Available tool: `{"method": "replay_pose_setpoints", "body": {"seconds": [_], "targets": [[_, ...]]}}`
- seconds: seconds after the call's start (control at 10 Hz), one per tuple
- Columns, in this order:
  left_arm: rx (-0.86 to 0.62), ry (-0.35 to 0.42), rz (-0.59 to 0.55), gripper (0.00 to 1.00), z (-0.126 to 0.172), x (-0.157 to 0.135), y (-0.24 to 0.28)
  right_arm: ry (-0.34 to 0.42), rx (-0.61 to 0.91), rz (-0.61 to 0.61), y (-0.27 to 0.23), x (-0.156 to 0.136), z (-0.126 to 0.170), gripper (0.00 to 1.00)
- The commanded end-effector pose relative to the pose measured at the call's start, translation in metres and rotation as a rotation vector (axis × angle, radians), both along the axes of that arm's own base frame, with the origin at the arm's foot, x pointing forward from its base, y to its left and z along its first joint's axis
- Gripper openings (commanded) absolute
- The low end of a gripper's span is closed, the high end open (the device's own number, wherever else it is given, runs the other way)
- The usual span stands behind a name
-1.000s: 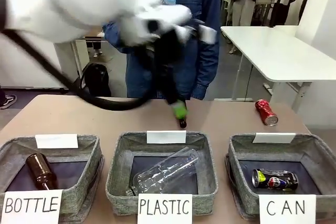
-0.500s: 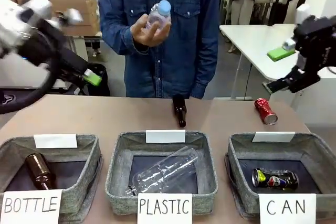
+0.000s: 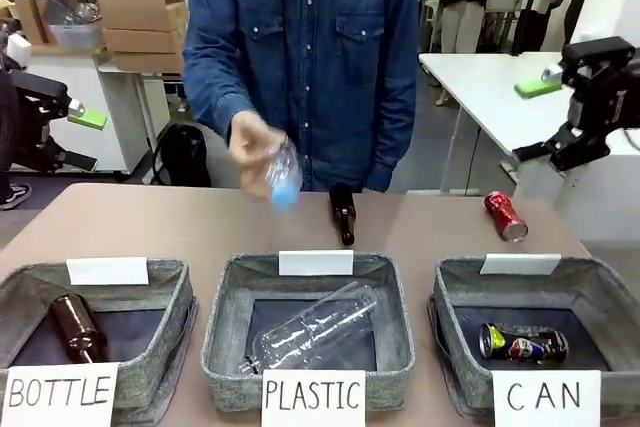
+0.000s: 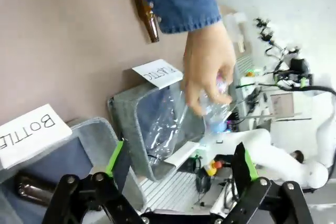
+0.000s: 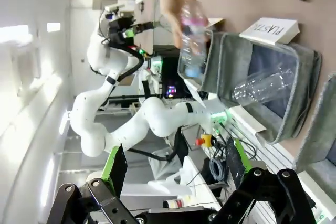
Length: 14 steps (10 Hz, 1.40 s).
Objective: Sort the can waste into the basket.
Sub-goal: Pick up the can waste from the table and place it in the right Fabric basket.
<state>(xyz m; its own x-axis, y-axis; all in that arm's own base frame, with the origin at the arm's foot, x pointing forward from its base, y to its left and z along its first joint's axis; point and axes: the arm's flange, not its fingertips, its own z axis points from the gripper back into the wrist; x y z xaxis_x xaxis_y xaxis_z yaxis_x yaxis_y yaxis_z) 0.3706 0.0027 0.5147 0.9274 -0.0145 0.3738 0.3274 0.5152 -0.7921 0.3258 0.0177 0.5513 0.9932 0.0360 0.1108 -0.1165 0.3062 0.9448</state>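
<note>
Front view: red can (image 3: 507,215) is seen lying on table (image 3: 150,227) at abt 3 o'clock from the centre, just beyond the CAN basket (image 3: 610,292); dark blue can (image 3: 524,342) is already lying inside that basket.
Step in hand: judged as pause btwn picks; one can sorted, one left.
Right gripper (image 3: 583,77): held high at 3 o'clock, well above red can; jaws spread, nothing held.
Left gripper (image 3: 60,117): parked at 9 o'clock, jaws spread, nothing held.
Next move: right arm to be lowered over red can, jaws closed across its body, then carried toward 5 o'clock and dropped in basket.
Person's hand (image 3: 255,152): a clear plastic bottle (image 3: 282,177) is held over table nr the brown bottle (image 3: 343,212).
Left wrist view: hand and bottle are shown above PLASTIC basket (image 4: 126,114); cans are not made out there.
Right wrist view: own spread fingers (image 5: 116,169) are shown, w/ other arm far off.
</note>
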Motion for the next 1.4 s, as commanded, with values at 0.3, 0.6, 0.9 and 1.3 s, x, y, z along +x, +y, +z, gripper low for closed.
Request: {"method": "replay_pose_setpoints", "body": {"seconds": [0.3,0.6,0.9,1.3], "targets": [[0.12,-0.029,-0.027,1.0,0.0072,0.0019,-0.0228,0.002,0.008,0.086,0.0214,-0.0057,-0.0022,1.0],[0.12,-0.029,-0.027,1.0,0.0072,0.0019,-0.0228,0.002,0.008,0.086,0.0214,-0.0057,-0.0022,1.0],[0.12,-0.029,-0.027,1.0,0.0072,0.0019,-0.0228,0.002,0.008,0.086,0.0214,-0.0057,-0.0022,1.0],[0.12,-0.029,-0.027,1.0,0.0072,0.0019,-0.0228,0.012,-0.001,0.08,0.0214,-0.0051,-0.0013,1.0]]}}
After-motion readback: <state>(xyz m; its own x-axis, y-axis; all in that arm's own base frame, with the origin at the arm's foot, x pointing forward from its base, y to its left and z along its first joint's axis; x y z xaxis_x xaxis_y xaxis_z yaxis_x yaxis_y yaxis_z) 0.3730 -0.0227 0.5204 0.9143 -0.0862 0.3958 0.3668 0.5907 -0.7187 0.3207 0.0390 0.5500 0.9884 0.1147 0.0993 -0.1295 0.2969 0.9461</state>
